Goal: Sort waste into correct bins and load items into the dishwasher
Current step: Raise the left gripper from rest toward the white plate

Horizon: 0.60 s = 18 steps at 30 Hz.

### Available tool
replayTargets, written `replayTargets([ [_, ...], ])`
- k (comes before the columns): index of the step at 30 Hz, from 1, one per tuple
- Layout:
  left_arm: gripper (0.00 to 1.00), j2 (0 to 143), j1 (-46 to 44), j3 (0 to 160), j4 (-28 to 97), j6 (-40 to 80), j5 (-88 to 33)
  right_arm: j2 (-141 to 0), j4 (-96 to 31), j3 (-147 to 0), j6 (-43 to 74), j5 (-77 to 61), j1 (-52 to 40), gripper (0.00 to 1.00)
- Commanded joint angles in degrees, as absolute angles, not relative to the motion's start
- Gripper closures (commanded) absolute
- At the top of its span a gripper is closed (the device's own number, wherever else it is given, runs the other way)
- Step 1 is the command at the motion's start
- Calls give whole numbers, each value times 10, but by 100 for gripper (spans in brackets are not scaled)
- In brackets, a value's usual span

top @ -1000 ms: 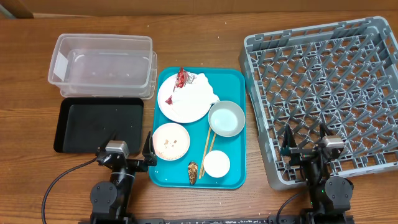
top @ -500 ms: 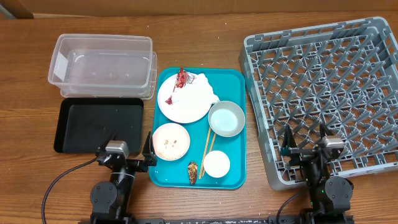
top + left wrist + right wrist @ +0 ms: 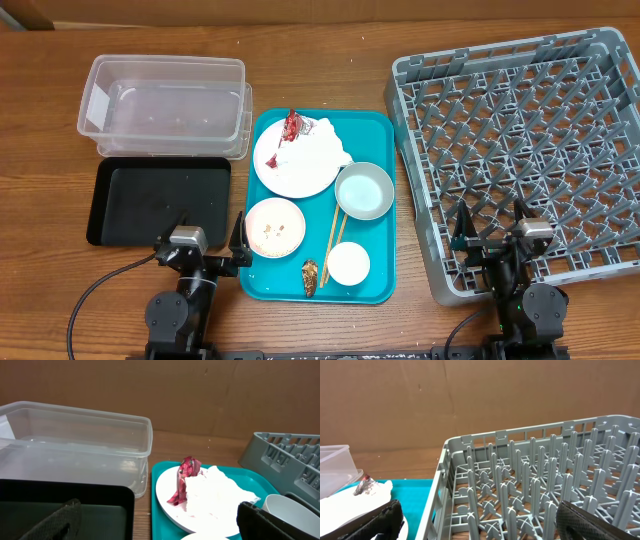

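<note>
Standing over the wooden table, the biggest thing I see is the grey dish rack out at 3 o'clock, with nothing loaded between its pegs. The teal serving tray sits in the middle, just beside the rack. The clear tub is at 10 o'clock from that tray, and the black tray is at 8 o'clock, tucked against the tub's near side. Both bins hold nothing.

All the dishes are on the teal tray. The large white plate lies at 11 o'clock. The grey-blue bowl is at 3 o'clock, touching the plate's edge. The pinkish bowl is at 8 o'clock with a few specks inside, too small to name. The small white cup stands at 5 o'clock. The chopsticks lie between the two bowls, pointing roughly 12 to 6 with a slight slant.

The crumpled napkin rests on the plate's 1 o'clock rim. The red wrapper is at the plate's 12 o'clock, just beside the napkin. The brown food scrap lies at 6 o'clock on the tray, next to the cup.

The left gripper hangs at the table's 7 o'clock, its fingers spread wide and holding nothing. The right gripper, at 5 o'clock over the rack's near edge, is likewise spread and unloaded.
</note>
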<state>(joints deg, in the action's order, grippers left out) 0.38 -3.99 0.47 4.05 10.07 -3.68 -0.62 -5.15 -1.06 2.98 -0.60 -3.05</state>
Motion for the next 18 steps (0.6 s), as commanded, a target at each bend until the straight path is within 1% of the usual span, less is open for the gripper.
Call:
replayTargets([
  [1,0,3,-37,3,41,91,-41,-2,-46,-4,35,-15,-33,0],
  [4,0,3,-37,3,41,123,-42,-2,-46,-5,53,-20,-33,0],
  [10,0,13,-37,16,46,127,-56,-3,-63,-26,77,-20,-32,0],
  [15,0,57,-37,76,88,118,-56,-38,-134,-102,81,-20,-33,0],
  [18,0,112,-37,129,120,94,-58,-85,-175,-161,110,-20,-32,0],
])
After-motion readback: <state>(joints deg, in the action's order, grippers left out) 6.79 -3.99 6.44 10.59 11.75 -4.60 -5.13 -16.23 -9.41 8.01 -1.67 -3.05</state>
